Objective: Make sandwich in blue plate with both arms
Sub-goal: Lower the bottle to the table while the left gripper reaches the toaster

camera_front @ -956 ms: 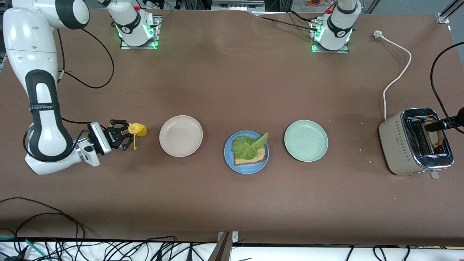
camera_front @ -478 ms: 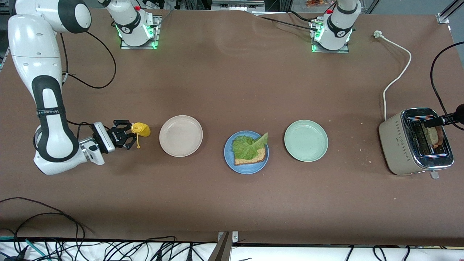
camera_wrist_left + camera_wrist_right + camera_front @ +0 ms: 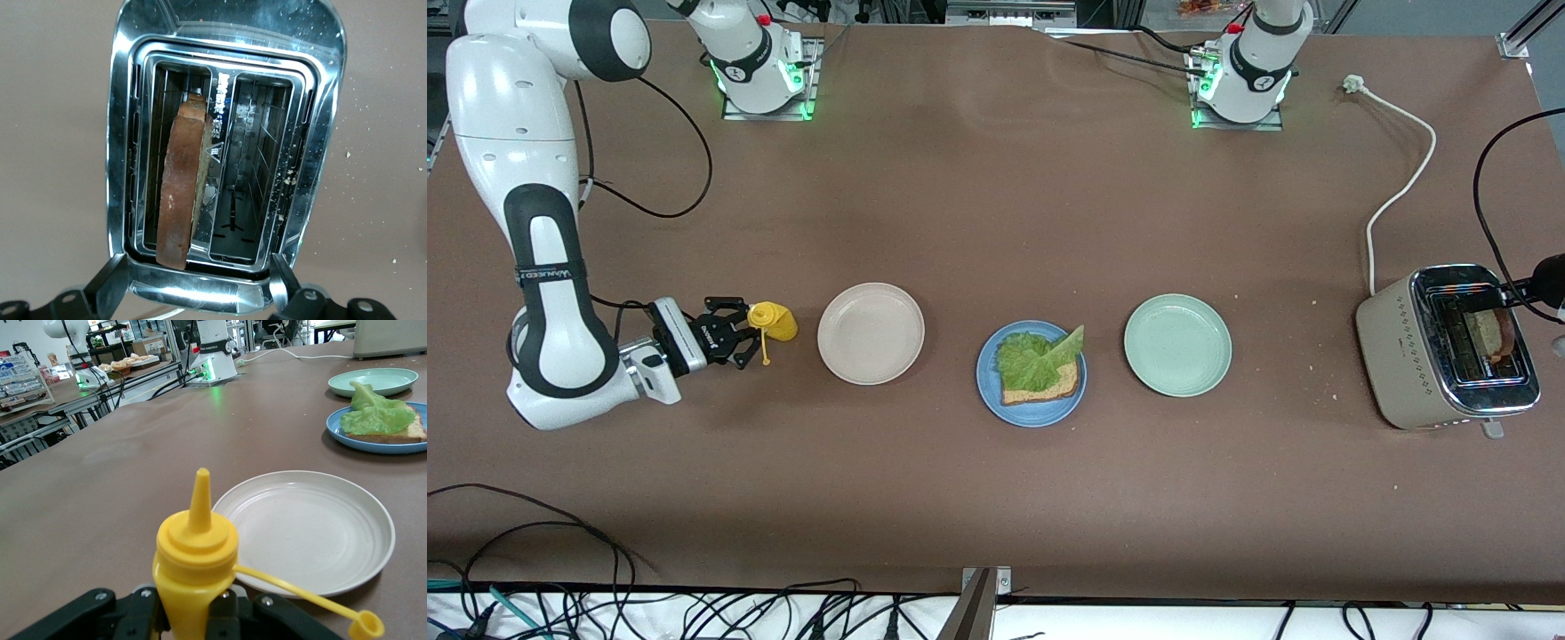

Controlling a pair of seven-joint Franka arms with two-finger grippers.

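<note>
The blue plate (image 3: pixel 1032 407) sits between a beige and a green plate. It holds one brown bread slice (image 3: pixel 1049 384) with a ruffled lettuce leaf (image 3: pixel 1033 357) on top. A second bread slice (image 3: pixel 181 193) stands on edge in one slot of the toaster (image 3: pixel 1405 347) at the left arm's end of the table. My left gripper (image 3: pixel 198 270) hangs open above the toaster, one finger at either side of its rim, nothing between them. My right gripper (image 3: pixel 749 331) is shut on a yellow squeeze bottle (image 3: pixel 195 567) beside the beige plate (image 3: pixel 871 333).
The pale green plate (image 3: pixel 1177 345) lies toward the left arm's end. The toaster's white cord (image 3: pixel 1403 182) runs toward the bases. The bottle's cap (image 3: pixel 365 625) hangs loose on its tether beside the beige plate. Crumbs lie near the toaster.
The right arm has carried the yellow bottle a little toward the beige plate. The left gripper's finger has sunk a little toward the toaster.
</note>
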